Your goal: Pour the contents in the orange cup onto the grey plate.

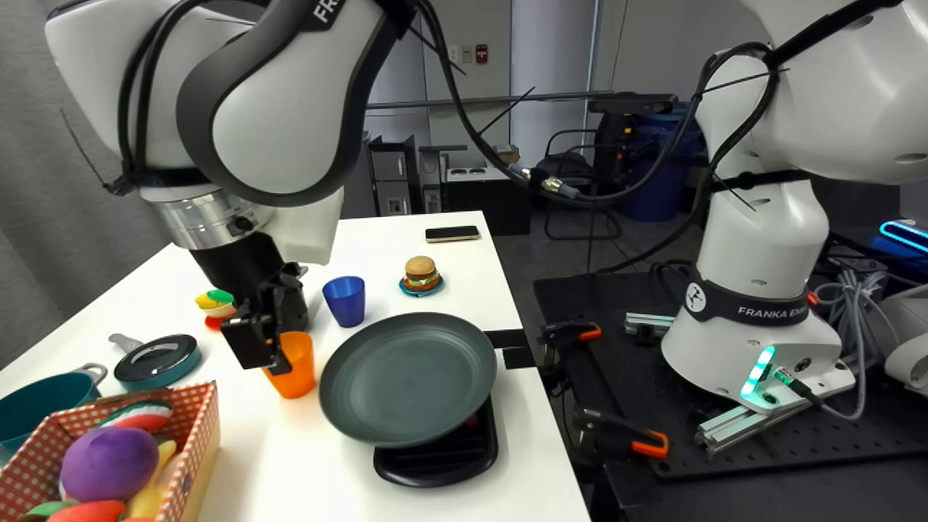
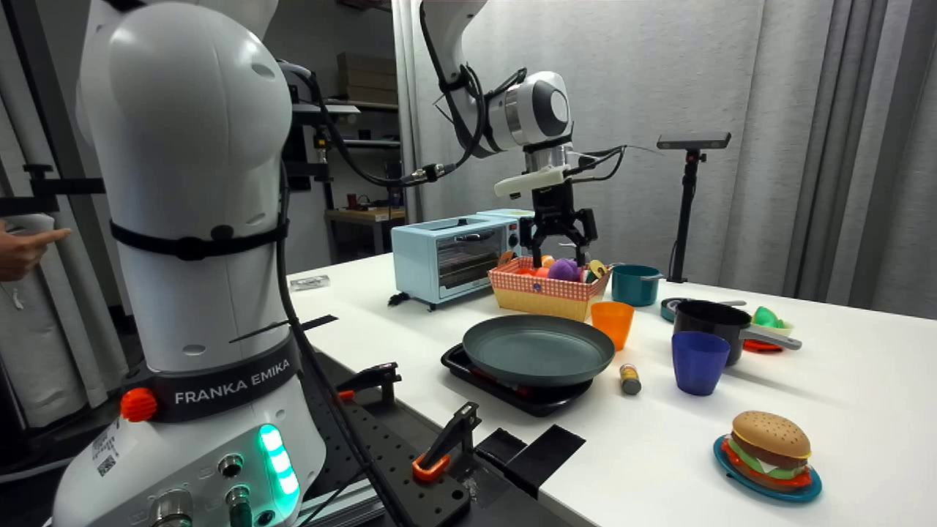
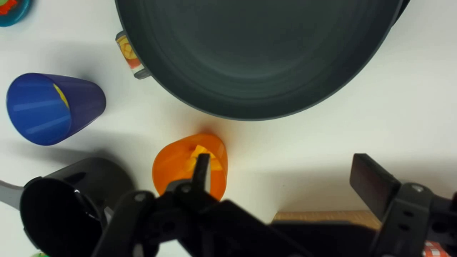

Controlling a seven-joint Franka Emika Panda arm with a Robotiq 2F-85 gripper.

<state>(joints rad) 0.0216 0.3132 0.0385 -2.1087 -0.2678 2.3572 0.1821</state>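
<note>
The orange cup (image 1: 296, 371) stands upright on the white table beside the grey plate (image 1: 409, 380). The cup (image 2: 613, 323) and plate (image 2: 538, 351) also show in an exterior view, the plate resting on a black tray. In the wrist view, the contents, yellow pieces (image 3: 201, 150), lie inside the orange cup (image 3: 171, 162). My gripper (image 3: 282, 157) is wide open with nothing between its fingers. Its left finger covers part of the cup in the wrist view. In an exterior view, the gripper (image 2: 558, 260) hangs above table level, in front of the basket's contents.
A blue cup (image 3: 53, 107), a black pot (image 3: 71, 203) and a small can (image 3: 130, 55) stand or lie near the orange cup. A checked basket (image 2: 542, 296) of toy food is close by. A toy burger (image 1: 420, 274) and a toaster oven (image 2: 468, 256) are farther off.
</note>
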